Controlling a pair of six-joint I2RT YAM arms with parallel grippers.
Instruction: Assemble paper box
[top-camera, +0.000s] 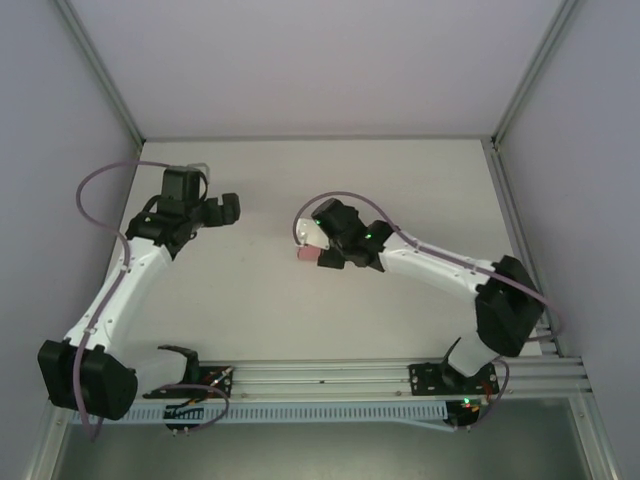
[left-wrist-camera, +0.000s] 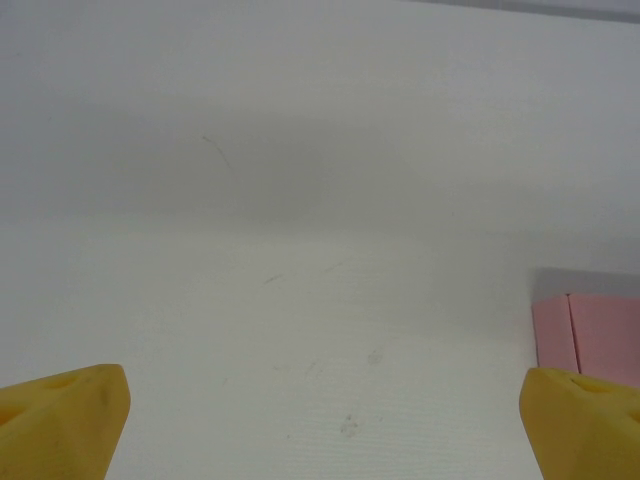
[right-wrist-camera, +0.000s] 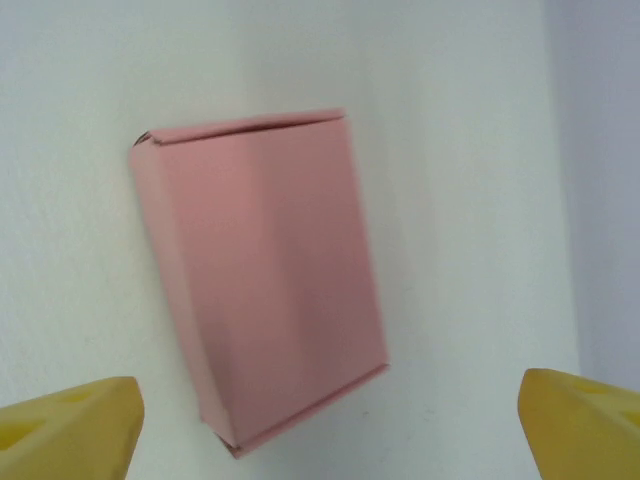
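The paper box (right-wrist-camera: 265, 280), a small flat rectangular carton of thin pink card, lies on its broad face on the pale white table (top-camera: 300, 320), near the middle and a little towards the right arm's side. In the right wrist view all its panels look folded in. The top end shows a flap seam along the edge, and the lower end shows a slight lip at the corner. Whether that lower flap is tucked fully home is hard to tell from this angle.

The right gripper (right-wrist-camera: 325, 430) hovers over the box with its yellow fingertips (right-wrist-camera: 70, 430) spread wide to either side of it, touching nothing. In the overhead view it sits just above the box, hiding most of it.

The left gripper (left-wrist-camera: 325, 425) is also wide apart and empty, well off to the left above bare table. The edge of the box just shows at the right border of its wrist view.

My judgement is that the folding is done, or very nearly, and that the step in hand is letting go and checking. If the lower flap is proud, the next move calls for a light press on that end with the box steadied from the other side. Otherwise both arms only need to lift clear without nudging the box.
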